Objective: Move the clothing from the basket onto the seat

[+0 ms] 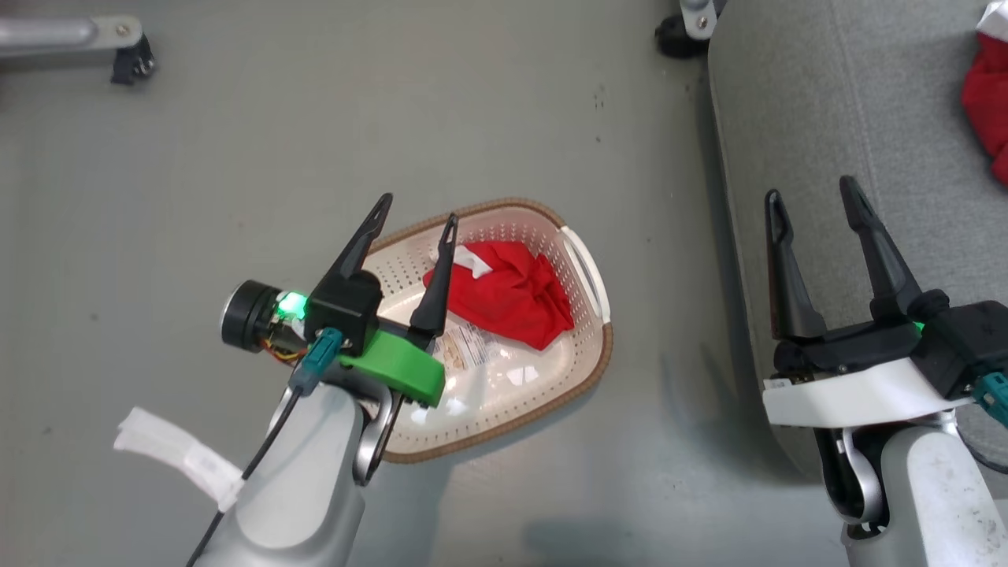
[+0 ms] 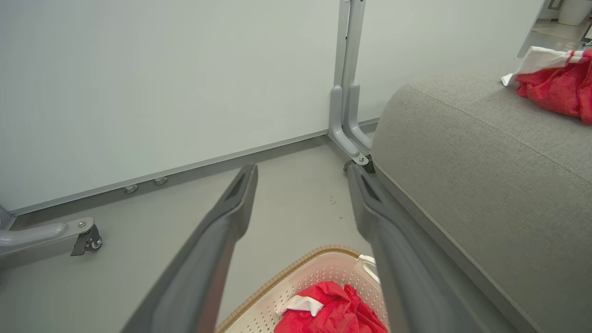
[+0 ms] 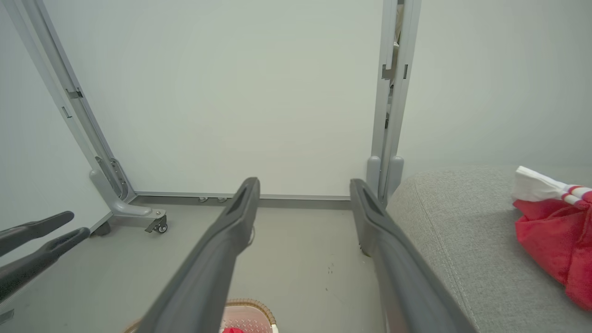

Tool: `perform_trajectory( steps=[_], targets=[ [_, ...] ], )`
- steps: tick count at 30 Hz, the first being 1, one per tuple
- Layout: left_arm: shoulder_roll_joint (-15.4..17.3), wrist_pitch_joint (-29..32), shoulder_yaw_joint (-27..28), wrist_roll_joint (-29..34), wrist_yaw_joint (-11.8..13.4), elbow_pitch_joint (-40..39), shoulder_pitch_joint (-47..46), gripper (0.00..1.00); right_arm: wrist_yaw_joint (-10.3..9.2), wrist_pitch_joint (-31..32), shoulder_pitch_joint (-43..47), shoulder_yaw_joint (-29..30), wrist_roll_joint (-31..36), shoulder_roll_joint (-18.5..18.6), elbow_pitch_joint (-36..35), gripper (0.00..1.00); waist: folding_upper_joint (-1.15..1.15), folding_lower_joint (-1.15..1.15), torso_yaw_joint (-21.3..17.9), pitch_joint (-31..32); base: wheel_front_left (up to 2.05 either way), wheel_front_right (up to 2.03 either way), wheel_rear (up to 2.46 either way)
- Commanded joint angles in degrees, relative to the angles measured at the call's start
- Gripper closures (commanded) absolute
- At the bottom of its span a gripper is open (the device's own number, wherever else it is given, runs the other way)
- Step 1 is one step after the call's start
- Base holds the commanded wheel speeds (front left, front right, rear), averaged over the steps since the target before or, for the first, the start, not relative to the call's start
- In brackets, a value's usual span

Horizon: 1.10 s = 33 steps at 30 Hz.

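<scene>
Two garments are counted, both of bright red soft fabric with white trim. The first garment (image 1: 508, 291) is lying crumpled inside the single cream-white oval plastic basket (image 1: 579, 346) with perforated sides and a brown rim, which is placed on the grey floor (image 1: 236, 157). The second garment (image 1: 986, 102) is laid on the single large light grey fabric seat (image 1: 827, 118), at its far right part. Two grippers are seen. The left gripper (image 1: 419, 209) is held above the basket's left side, its two dark fingers spread apart, and nothing is pinched. The right gripper (image 1: 809, 187) is held over the seat's left edge, equally spread wide and empty.
</scene>
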<state>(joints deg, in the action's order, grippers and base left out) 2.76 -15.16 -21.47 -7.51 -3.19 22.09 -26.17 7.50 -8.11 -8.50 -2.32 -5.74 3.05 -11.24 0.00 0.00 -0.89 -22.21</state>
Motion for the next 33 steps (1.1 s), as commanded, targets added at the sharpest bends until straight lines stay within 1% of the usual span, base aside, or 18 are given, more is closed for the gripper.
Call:
perform_trajectory(
  steps=[1,6,11,15,21,24,29,33],
  targets=[
    [0.3,0.0,-1.2,-0.8,0.2,2.0,-2.8,0.00,-0.02,-0.5,-1.6,-0.1,0.6,0.3,-0.7,0.00,0.00,0.00,-2.4,-9.4,0.00,0.00,0.00],
    [0.3,0.0,-6.4,-1.9,0.3,10.1,-10.1,0.00,-0.02,-1.9,-4.5,-0.2,0.3,0.2,-1.8,0.00,0.00,0.00,-4.1,-16.0,0.00,0.00,0.00],
    [0.3,0.0,-11.7,-2.6,-0.1,19.2,-17.3,0.00,-0.02,-3.6,-7.2,-1.9,-0.3,0.1,-1.8,0.00,0.00,0.00,-6.6,-22.1,0.00,0.00,0.00],
    [0.3,0.3,-14.6,-3.0,-0.4,26.8,-22.2,0.00,-0.02,-4.9,-9.4,-3.6,-0.8,-0.1,-1.0,0.00,0.00,0.00,-8.8,-26.2,0.00,0.00,0.00],
    [0.4,1.1,-16.2,-3.0,-0.9,37.5,-28.4,0.00,-0.02,-6.4,-11.9,-5.6,-2.5,-0.2,-0.2,0.00,0.00,0.00,-12.2,-31.1,0.00,0.00,0.00],
    [1.4,1.3,-16.4,-2.5,-0.8,41.8,-31.0,0.00,-0.02,-6.9,-12.8,-6.6,-3.7,-0.2,0.0,0.00,0.00,0.00,-13.7,-33.3,0.00,0.00,0.00],
    [3.4,1.4,-16.3,-2.6,-0.7,46.4,-34.3,0.00,-0.02,-7.1,-14.1,-7.9,-5.7,-0.2,-0.4,0.00,0.00,0.00,-15.7,-36.1,0.00,0.00,0.00],
    [5.4,1.7,-15.9,-2.9,0.3,48.4,-36.7,0.00,-0.02,-7.1,-14.5,-9.1,-7.2,-0.2,-1.3,0.00,0.00,0.00,-17.1,-37.8,0.00,0.00,0.00]
  ],
)
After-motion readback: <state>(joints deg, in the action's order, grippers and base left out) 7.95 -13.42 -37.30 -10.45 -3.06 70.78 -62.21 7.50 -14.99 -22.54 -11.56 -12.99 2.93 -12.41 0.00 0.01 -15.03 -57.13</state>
